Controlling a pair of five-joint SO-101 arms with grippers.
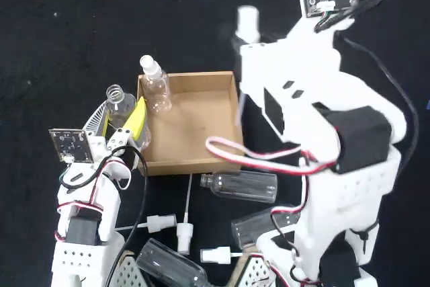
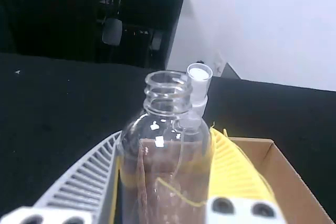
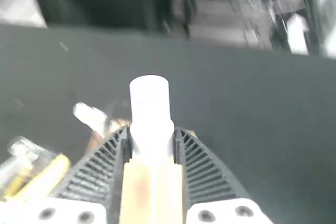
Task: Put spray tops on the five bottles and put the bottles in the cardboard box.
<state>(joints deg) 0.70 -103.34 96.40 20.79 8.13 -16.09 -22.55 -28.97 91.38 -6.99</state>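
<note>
My left gripper (image 1: 124, 117) is shut on a clear bottle (image 1: 118, 103) with a bare open neck (image 2: 168, 92), held upright just left of the cardboard box (image 1: 195, 129). Its grey and yellow fingers (image 2: 231, 171) clamp the bottle's body. A second bottle with a white spray top (image 1: 156, 87) (image 2: 198, 80) stands in the box's far left corner. My right gripper (image 3: 151, 136) is raised above the box's far right corner (image 1: 247, 42) and is shut on a white spray top (image 3: 149, 108) (image 1: 247, 21).
Three clear bottles without tops lie near the table's front (image 1: 243, 186) (image 1: 259, 225) (image 1: 171, 267). Three loose spray tops (image 1: 161, 221) (image 1: 185, 234) (image 1: 218, 255) lie between them, their tubes pointing various ways. The box floor (image 1: 195, 119) is bare on its right side.
</note>
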